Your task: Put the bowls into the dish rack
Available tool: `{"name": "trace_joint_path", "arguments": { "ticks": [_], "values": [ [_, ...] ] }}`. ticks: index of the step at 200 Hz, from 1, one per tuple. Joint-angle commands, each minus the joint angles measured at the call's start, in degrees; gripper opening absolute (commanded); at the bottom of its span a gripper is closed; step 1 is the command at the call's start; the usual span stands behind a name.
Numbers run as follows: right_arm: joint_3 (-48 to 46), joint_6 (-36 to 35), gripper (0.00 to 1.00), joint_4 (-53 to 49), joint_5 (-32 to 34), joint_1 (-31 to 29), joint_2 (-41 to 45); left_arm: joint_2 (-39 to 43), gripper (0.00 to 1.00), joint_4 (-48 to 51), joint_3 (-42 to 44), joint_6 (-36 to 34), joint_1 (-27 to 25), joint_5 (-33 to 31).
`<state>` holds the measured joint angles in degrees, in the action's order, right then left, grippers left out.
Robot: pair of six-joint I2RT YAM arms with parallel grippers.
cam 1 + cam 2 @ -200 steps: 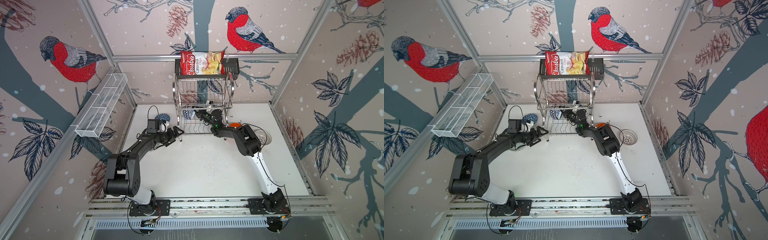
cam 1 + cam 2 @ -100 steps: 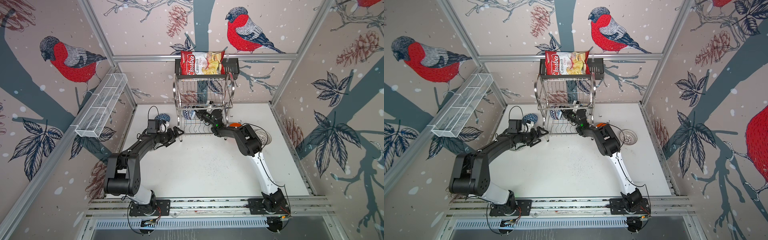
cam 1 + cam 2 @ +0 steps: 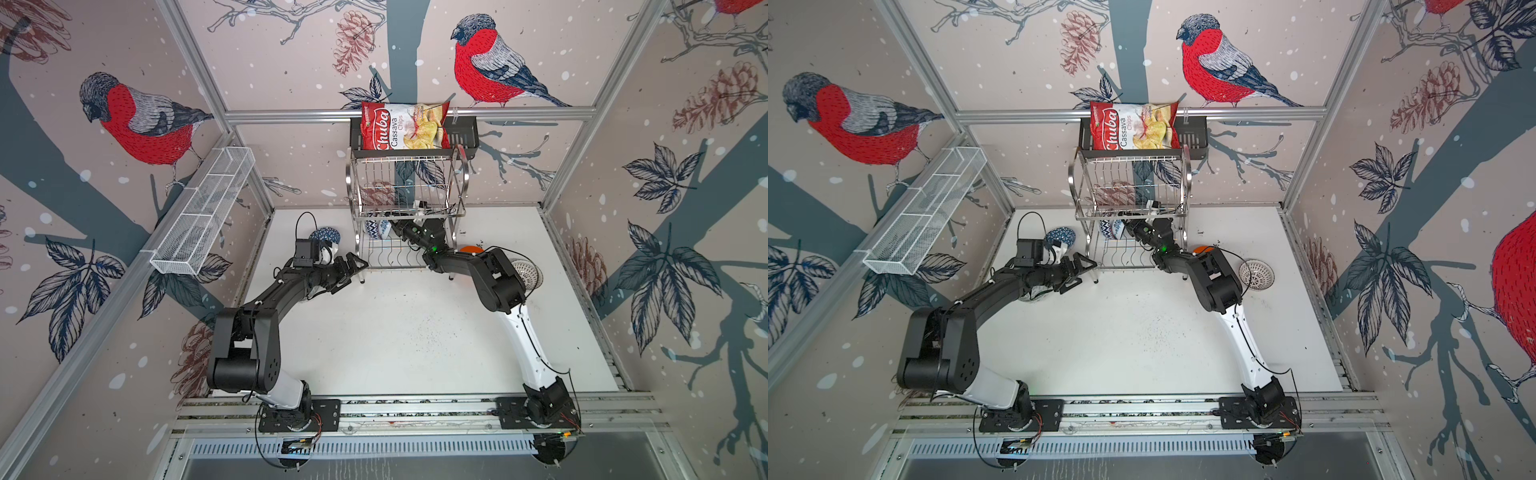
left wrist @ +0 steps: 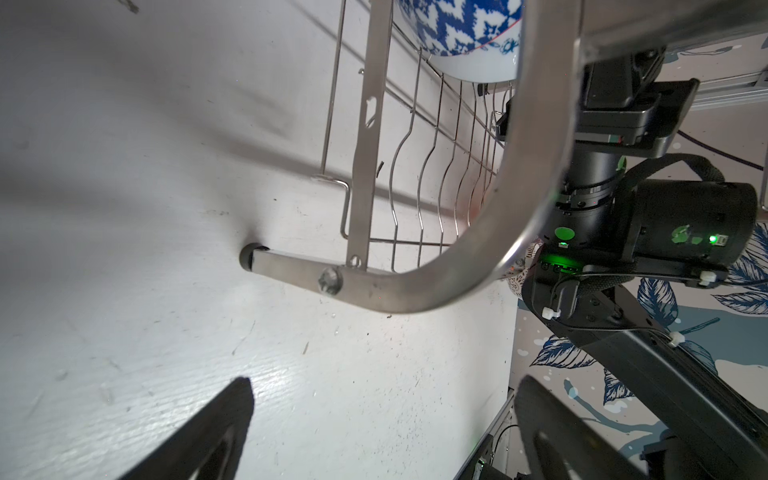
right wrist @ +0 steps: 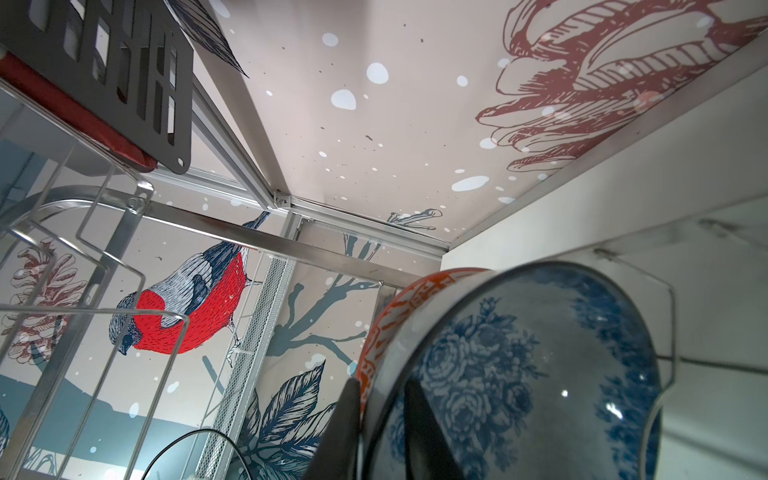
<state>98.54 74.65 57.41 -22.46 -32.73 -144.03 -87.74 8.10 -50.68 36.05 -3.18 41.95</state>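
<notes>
Far across the white table (image 3: 395, 332), against the back wall, stands the rack (image 3: 390, 259), shiny steel wire with curved tube sides and wavy shelves. Both top views show the right gripper (image 3: 394, 226) reaching into its lower tier, but wires hide how it closes. Only the right wrist view shows the grasp: two dark fingers (image 5: 338, 440) pinch the thin rim of a glossy floral bowl (image 5: 519, 374), grey-blue inside, with an orange-red bowl (image 5: 399, 303) just behind it. The left wrist view shows the rack's rubber-tipped foot (image 4: 249, 257) and a zigzag bowl (image 4: 461, 29), blue and white, on the lower shelf; whether it is one of those two I cannot tell. The left gripper (image 3: 355, 273) hovers by the rack's near left corner, jaws spread wide, holding nothing. Top views alone show a blue bowl (image 3: 326, 236) on the table left of the rack, and right of it an orange bowl (image 3: 471, 249) and a pale bowl (image 3: 527, 273), both partly behind the right arm.
</notes>
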Motion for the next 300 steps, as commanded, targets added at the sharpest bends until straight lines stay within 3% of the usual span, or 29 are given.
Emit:
{"name": "trace_joint_path", "arguments": {
  "ticks": [1,129,198,300],
  "values": [
    [-0.4,-2.0,0.18,-0.1,0.3,-0.2,1.1,0.4,0.98,-0.2,0.0,-0.4,0.2,0.5],
    [-1.6,-7.7,0.11,-1.8,-1.4,-0.5,3.3,0.4,0.98,-0.2,0.1,-0.4,0.2,0.6],
    [-1.9,-7.5,0.21,-2.2,-2.3,-0.6,3.4,0.0,0.98,-0.3,-0.1,-0.4,0.2,0.5],
    [-5.8,-5.4,0.27,0.4,-0.8,-1.0,6.2,0.1,0.98,-0.2,-0.5,-0.3,0.2,0.4]
  ]
}}
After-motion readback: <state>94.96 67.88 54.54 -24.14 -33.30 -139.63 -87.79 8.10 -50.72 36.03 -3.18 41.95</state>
